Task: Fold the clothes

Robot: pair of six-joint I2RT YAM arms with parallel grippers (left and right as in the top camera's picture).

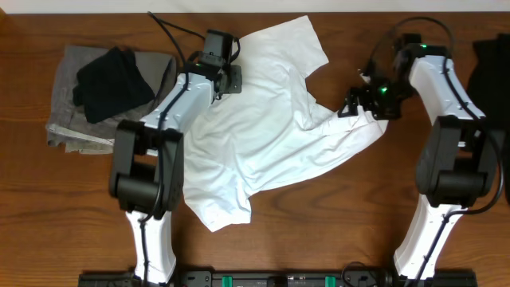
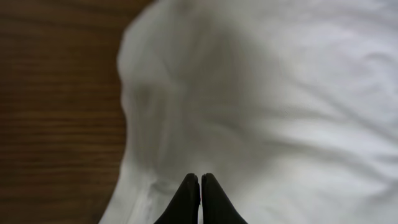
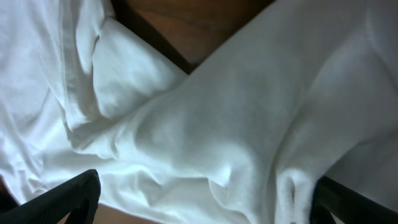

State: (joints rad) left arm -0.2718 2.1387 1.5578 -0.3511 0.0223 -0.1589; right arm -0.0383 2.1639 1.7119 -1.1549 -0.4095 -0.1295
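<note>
The white T-shirt [image 1: 271, 135] lies crumpled and spread across the middle of the wooden table, with one sleeve toward the back and the hem toward the right. No print shows. My left gripper [image 1: 231, 80] is shut, its tips [image 2: 200, 180] together just above the shirt's [image 2: 280, 93] back left edge; no cloth shows between them. My right gripper [image 1: 362, 102] is open wide at the shirt's right corner. In the right wrist view bunched shirt cloth [image 3: 217, 124] lies between its spread fingers [image 3: 205, 199].
A grey cloth pile [image 1: 68, 104] with a black garment [image 1: 111, 80] on top lies at the back left. Another dark item [image 1: 490, 64] sits at the right edge. Bare wood [image 2: 56, 112] shows left of the shirt.
</note>
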